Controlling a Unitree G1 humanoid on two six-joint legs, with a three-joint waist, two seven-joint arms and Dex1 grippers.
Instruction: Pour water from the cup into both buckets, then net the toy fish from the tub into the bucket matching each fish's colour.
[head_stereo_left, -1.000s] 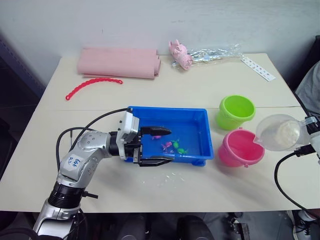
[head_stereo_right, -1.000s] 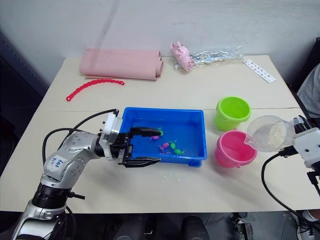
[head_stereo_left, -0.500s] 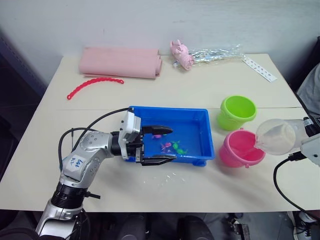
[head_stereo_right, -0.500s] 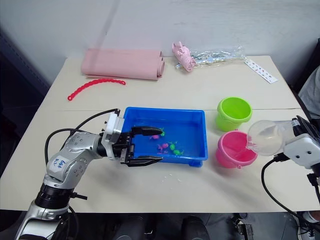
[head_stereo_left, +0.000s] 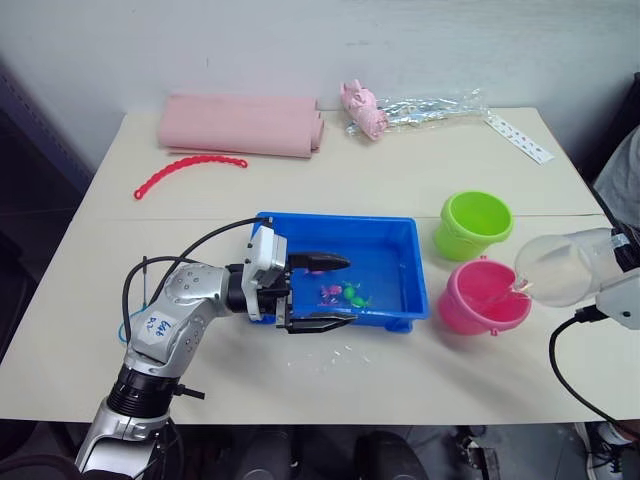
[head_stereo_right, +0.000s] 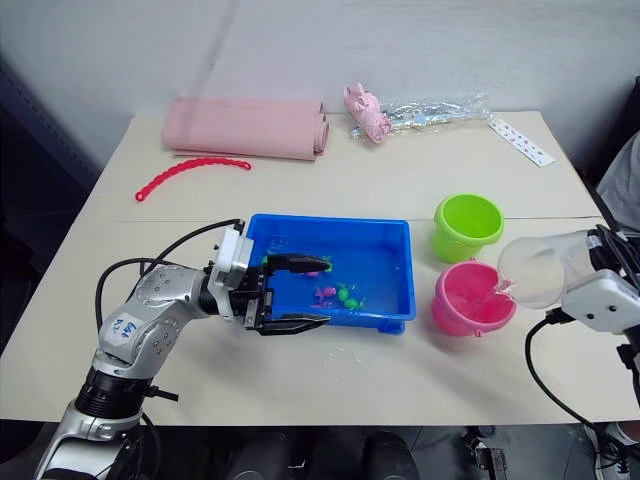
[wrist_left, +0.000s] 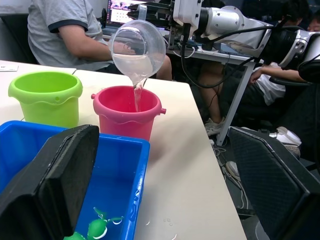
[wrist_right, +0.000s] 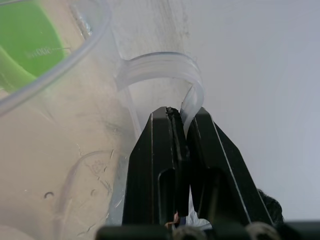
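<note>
The clear cup (head_stereo_left: 563, 267) is tipped on its side above the pink bucket (head_stereo_left: 482, 297), and a thin stream of water falls from its lip into that bucket (wrist_left: 128, 112). My right gripper (wrist_right: 176, 114) is shut on the cup's handle. The green bucket (head_stereo_left: 473, 222) stands just behind the pink one. Several tiny pink and green toy fish (head_stereo_left: 343, 294) lie in the blue tub (head_stereo_left: 394, 238). My left gripper (head_stereo_left: 350, 292) is open at the tub's near left, with one finger over the tub and the other along its front rim.
A rolled pink cloth (head_stereo_left: 240, 125), a red bead chain (head_stereo_left: 186, 171), a pale pink toy (head_stereo_left: 362, 108), a crinkled clear wrapper (head_stereo_left: 432, 107) and a white strip (head_stereo_left: 516, 137) lie along the table's far side. A seated person (wrist_left: 64, 29) is beyond the table's right edge.
The cup has tipped further and drawn slightly right, and water now runs into the pink bucket. My left gripper has edged a little right along the tub, still open.
</note>
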